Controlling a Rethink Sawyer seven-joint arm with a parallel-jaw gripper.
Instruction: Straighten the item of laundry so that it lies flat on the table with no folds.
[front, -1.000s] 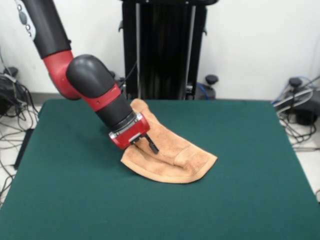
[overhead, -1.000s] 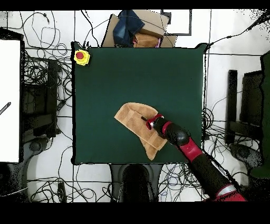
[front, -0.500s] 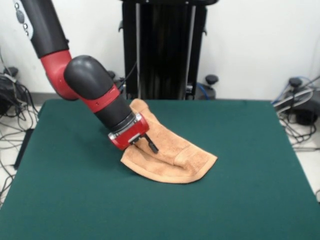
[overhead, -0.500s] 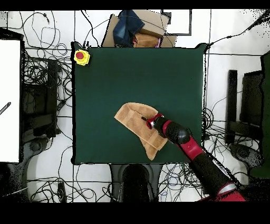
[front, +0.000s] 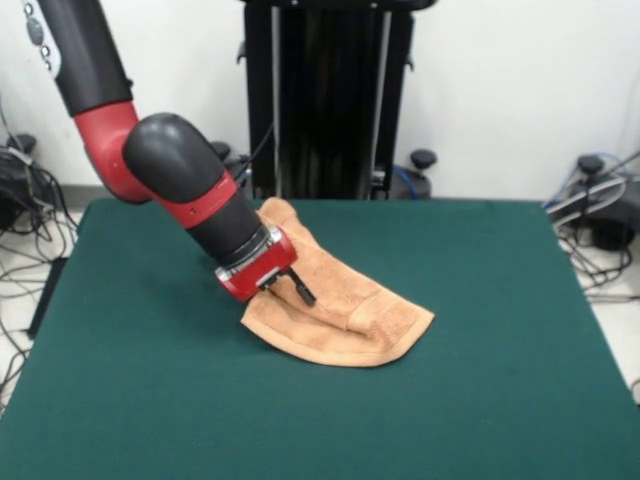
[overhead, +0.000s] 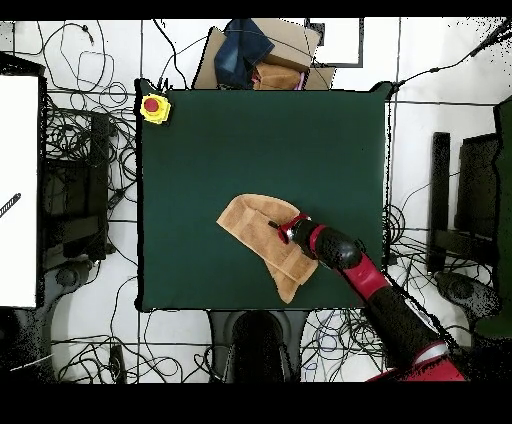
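Front view: the tan terry towel (front: 335, 300) lies folded over itself near the middle of the green surface (front: 480, 380), a band stripe showing at its right end. The gripper (front: 298, 290) angles down onto it, likely to catch a layer; it is parted.

Overhead view: the towel (overhead: 260, 235) sits nearer the surface's (overhead: 200, 150) bottom edge, with the gripper (overhead: 277, 228) over its middle.

No text, label, brand, number or sign can be read in either view, neither on the towel (front: 340, 300), the counter (front: 480, 380), nor the arm.
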